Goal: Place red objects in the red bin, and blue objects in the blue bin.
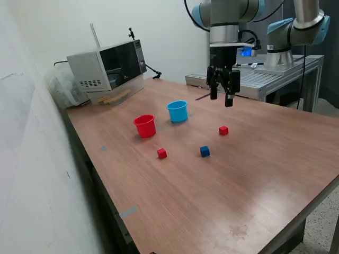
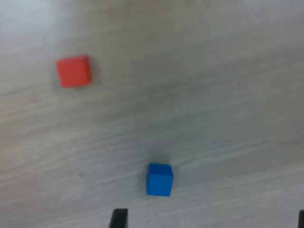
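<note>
Scanning the exterior view from left to right, a microwave [image 1: 108, 69] occupied the upper left, then came the red cup [image 1: 144, 126] and the light-blue cup [image 1: 177, 111] near frame centre, standing close together on the table [image 1: 265, 174]. Lower, a red cube [image 1: 161, 153], a blue cube [image 1: 204, 151] and a second red cube [image 1: 223, 130] lay well apart. The gripper [image 1: 222, 100] hung high, empty, fingers parted. For a sound pick, it should descend vertically, straddle one cube squarely and close only near the surface. Open tabletop surrounded every cube; the right and lower table edges lay well clear of them.
</note>
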Robot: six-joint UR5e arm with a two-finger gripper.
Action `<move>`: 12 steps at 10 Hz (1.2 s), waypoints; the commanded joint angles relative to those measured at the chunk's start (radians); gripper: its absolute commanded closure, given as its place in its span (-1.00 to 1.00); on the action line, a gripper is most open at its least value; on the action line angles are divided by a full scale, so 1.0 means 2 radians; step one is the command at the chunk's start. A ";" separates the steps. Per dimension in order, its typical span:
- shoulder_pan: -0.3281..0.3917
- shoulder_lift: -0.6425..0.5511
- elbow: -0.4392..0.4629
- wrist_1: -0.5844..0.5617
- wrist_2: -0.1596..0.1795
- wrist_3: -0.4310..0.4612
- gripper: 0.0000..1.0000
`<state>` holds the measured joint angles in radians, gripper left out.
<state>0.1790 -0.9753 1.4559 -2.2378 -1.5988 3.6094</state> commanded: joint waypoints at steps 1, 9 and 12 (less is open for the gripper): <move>0.000 0.069 -0.057 0.001 -0.004 0.031 -1.00; -0.036 0.154 -0.101 -0.002 -0.017 0.041 -1.00; -0.041 0.159 -0.094 -0.004 -0.015 0.038 1.00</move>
<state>0.1012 -0.6616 1.2604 -2.2446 -1.6317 3.6890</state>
